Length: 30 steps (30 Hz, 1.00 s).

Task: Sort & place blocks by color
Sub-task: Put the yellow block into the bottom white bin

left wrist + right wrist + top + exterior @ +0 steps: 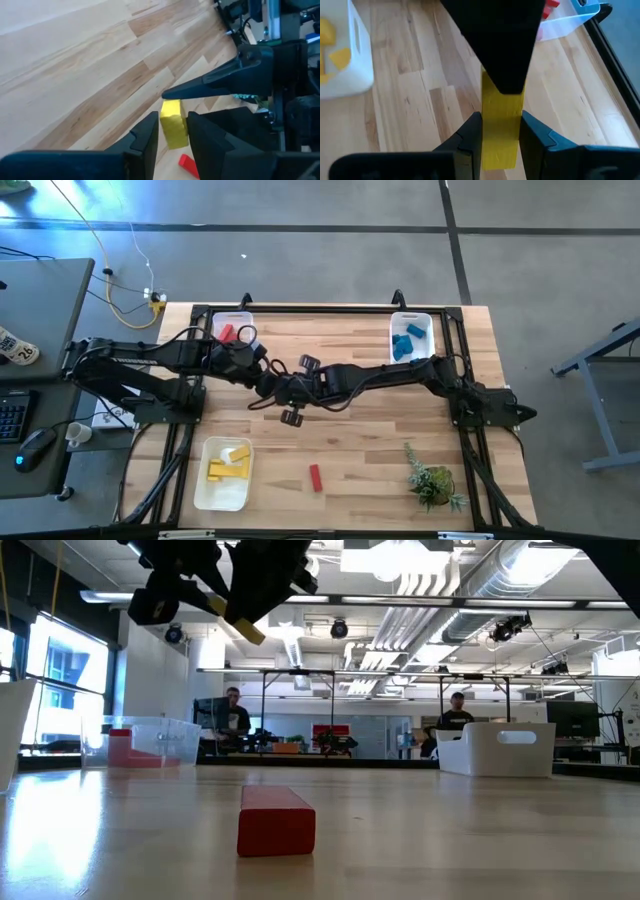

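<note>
Both grippers meet above the middle of the table, the right one shut on a yellow block (pixel 241 629) and the left one still open around it. My left gripper (pixel 276 386) comes from the table's left and my right gripper (pixel 300 388) from the right. The yellow block (pixel 172 127) shows between my left fingers, and the yellow block (pixel 501 132) also shows between my right fingers. In the right wrist view the left gripper's dark body hides the block's far end. A red block (pixel 315 477) lies flat on the table near the front edge. My left gripper has one end of the yellow block (pixel 173 137) between its two open fingers, one on each side, slanting down from the table's left. The block is lifted clear of the table. My right gripper pinches the block's other end (pixel 500 150) between its two fingers, one on each long side. Its fingers lie along the block. It comes slanting down from the table's right, and the block hangs tilted in the air.
A white bin (pixel 200 480) at the front left holds yellow blocks. A bin (pixel 240 315) at the back left holds red ones, and a bin (pixel 430 320) at the back right holds blue ones. A small green plant (pixel 432 480) stands at the front right.
</note>
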Motion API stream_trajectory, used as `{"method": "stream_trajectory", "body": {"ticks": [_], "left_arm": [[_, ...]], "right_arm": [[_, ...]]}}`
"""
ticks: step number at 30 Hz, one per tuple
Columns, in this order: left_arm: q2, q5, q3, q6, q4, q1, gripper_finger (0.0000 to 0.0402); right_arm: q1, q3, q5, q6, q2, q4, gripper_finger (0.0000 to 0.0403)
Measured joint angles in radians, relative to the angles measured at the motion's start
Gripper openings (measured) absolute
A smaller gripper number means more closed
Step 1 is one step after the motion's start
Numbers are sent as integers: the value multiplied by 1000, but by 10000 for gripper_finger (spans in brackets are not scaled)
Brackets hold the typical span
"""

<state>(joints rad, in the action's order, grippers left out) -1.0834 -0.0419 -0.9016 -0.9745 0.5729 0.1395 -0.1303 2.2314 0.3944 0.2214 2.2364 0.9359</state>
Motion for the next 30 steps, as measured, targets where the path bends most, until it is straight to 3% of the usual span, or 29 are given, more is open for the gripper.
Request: {"method": "stream_trajectory", "body": {"ticks": [17, 26, 30], "left_arm": [[-1, 27, -1, 12, -1, 6, 82], [-2, 24, 0, 32, 1, 7, 29], [-2, 24, 0, 40, 0, 7, 26]], "right_arm": [[3, -1, 35, 50, 0, -27, 74], [6, -1, 53, 51, 1, -23, 74], [6, -1, 59, 47, 1, -22, 74]]}}
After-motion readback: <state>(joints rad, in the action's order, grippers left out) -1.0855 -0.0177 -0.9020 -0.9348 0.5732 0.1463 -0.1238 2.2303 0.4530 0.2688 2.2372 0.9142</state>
